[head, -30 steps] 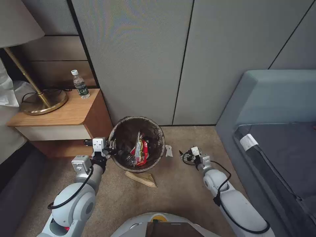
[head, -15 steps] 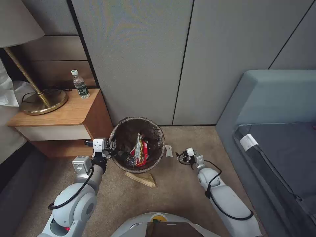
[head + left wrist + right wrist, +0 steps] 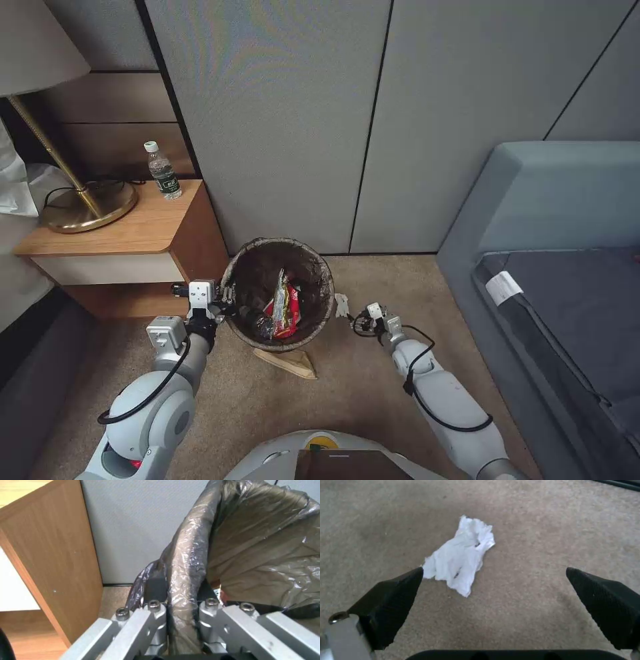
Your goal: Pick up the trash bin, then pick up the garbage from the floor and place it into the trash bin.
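The trash bin (image 3: 320,267), round and lined with a dark bag, is held up off the floor in front of the grey wall. It holds a red snack packet (image 3: 287,310) and other litter. My left gripper (image 3: 227,297) is shut on the bin's bag-covered rim (image 3: 181,562), one finger inside and one outside. A crumpled white paper scrap (image 3: 342,305) lies on the beige carpet floor (image 3: 360,393) just right of the bin. My right gripper (image 3: 357,323) hovers low beside it, open. In the right wrist view the scrap (image 3: 460,555) lies ahead of the gripper (image 3: 495,580), near one fingertip (image 3: 406,580). A tan wrapper (image 3: 288,361) lies at the bin's near side.
A wooden nightstand (image 3: 147,230) stands close on the bin's left, carrying a brass lamp base (image 3: 87,207) and a water bottle (image 3: 163,171). A grey upholstered seat (image 3: 533,220) fills the right side. Open carpet lies between the bin and the seat.
My right arm has swung left across the carpet, bringing its open gripper close to the white paper scrap. The left gripper and the bin have not moved.
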Robot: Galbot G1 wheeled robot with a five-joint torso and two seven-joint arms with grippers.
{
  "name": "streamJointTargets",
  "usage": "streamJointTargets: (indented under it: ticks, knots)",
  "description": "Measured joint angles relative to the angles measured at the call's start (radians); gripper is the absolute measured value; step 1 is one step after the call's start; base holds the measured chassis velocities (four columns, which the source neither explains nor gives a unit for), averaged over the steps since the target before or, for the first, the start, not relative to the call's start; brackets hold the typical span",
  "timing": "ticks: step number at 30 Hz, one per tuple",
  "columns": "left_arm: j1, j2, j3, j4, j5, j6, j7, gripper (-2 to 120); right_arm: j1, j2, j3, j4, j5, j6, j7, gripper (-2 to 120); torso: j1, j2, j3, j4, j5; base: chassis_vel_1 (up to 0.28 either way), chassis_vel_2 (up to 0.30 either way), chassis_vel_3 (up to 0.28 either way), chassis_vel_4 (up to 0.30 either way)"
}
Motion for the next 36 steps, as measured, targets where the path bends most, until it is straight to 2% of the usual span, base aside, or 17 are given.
streamJointTargets:
  ticks: [10, 25, 36]
  knots:
    - [0.001, -0.003, 0.0, 0.0, 0.0, 0.0, 0.001, 7, 0.043, 0.023, -0.024, -0.059, -0.02, 0.013, -0.003, 100, 0.0, 0.0, 0.0, 0.0, 0.0, 0.0, 0.0, 0.0, 0.0]
    - [0.007, -0.006, -0.002, -0.004, 0.002, -0.001, 0.003, 7, 0.136, 0.101, -0.024, -0.213, -0.066, 0.05, -0.012, 100, 0.0, 0.0, 0.0, 0.0, 0.0, 0.0, 0.0, 0.0, 0.0]
    - [0.005, -0.007, -0.001, 0.0, 0.002, -0.003, 0.003, 7, 0.169, 0.13, -0.021, -0.265, -0.074, 0.058, -0.016, 100, 0.0, 0.0, 0.0, 0.0001, 0.0, 0.0, 0.0, 0.0, 0.0]
